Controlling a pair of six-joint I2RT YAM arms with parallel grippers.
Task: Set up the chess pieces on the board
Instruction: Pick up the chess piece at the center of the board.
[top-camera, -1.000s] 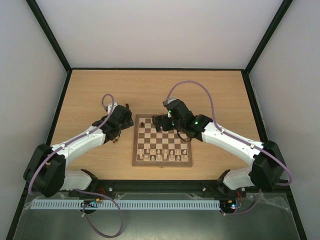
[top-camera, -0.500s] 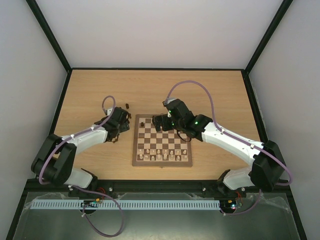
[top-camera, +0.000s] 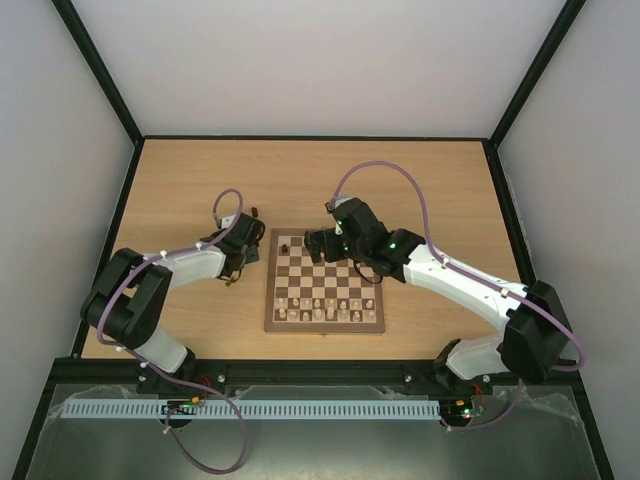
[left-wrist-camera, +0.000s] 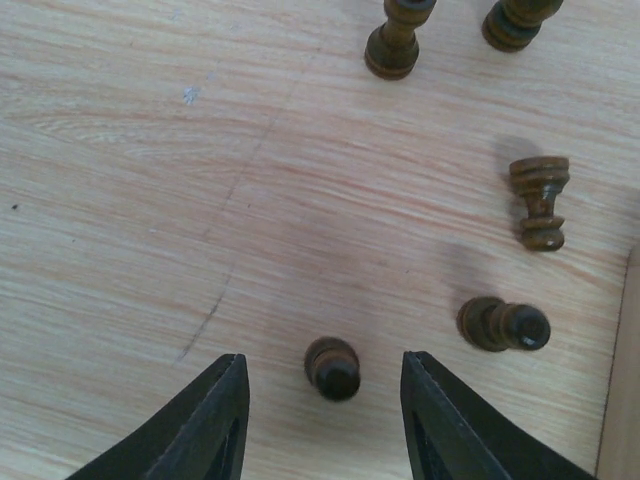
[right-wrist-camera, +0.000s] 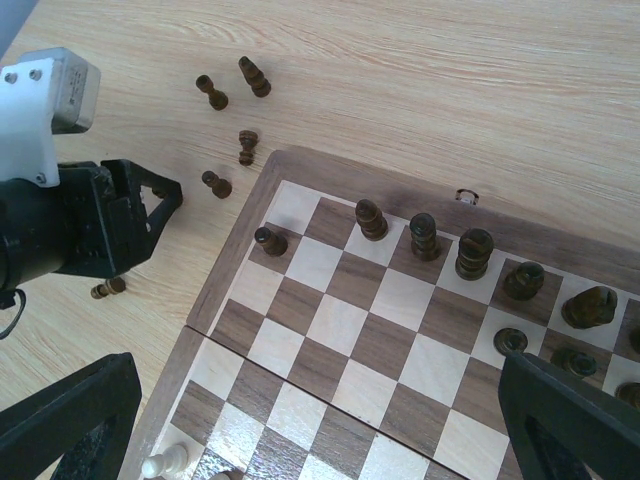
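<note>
The board (top-camera: 270, 290) lies mid-table. Dark chess pieces stand along its far rows (right-wrist-camera: 423, 235), with one pawn (right-wrist-camera: 268, 240) near the left corner. More dark pieces lie loose on the table to the left of the board (right-wrist-camera: 247, 146). My left gripper (left-wrist-camera: 322, 358) is low over them. Its fingers (left-wrist-camera: 215, 420) stand either side of an upright dark pawn (left-wrist-camera: 332, 368), with a gap on both sides. One piece lies toppled and another stands to its right (left-wrist-camera: 505, 325), and two stand farther off (left-wrist-camera: 390, 50). My right gripper (right-wrist-camera: 320, 400) hangs wide open over the board's far left squares, holding nothing.
Pale pieces (top-camera: 325, 310) fill the board's near rows. One dark piece (right-wrist-camera: 108, 288) lies on the table beside the left gripper (top-camera: 248, 252). The board's raised left edge (left-wrist-camera: 630, 350) is close to the loose pieces. Black rails border the tabletop.
The left gripper's jaws have narrowed around the pawn, and the left arm's elbow has swung back and inward. The right arm has not moved.
</note>
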